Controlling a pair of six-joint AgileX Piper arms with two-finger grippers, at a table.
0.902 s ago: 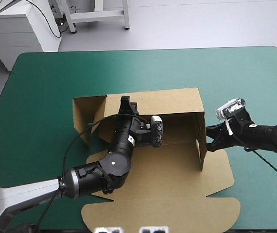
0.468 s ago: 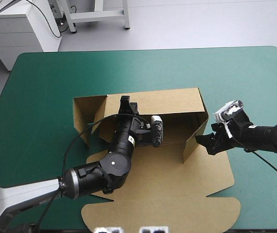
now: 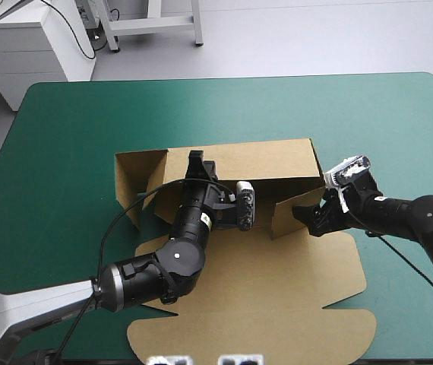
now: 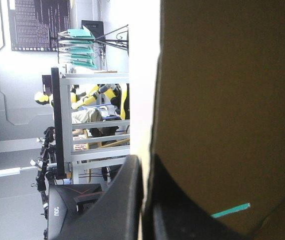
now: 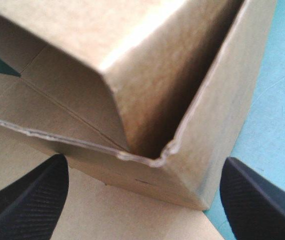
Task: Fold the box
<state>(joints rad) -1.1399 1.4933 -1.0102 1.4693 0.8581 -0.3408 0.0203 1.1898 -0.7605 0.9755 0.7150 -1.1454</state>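
Bright, even overhead light over the box (image 3: 277,274) in the high view; soft shadow beneath its raised back wall. Left wrist view: box wall dim, backlit from beyond its edge. Right wrist view: highlight on flap face, deep shadow inside fold.

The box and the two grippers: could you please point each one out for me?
box (image 3: 270,296): high view, on its flat near panel.
left gripper (image 3: 196,157): high view, between fingertips at the back wall.
right gripper (image 3: 311,219): high view, between fingertips by the right flap.
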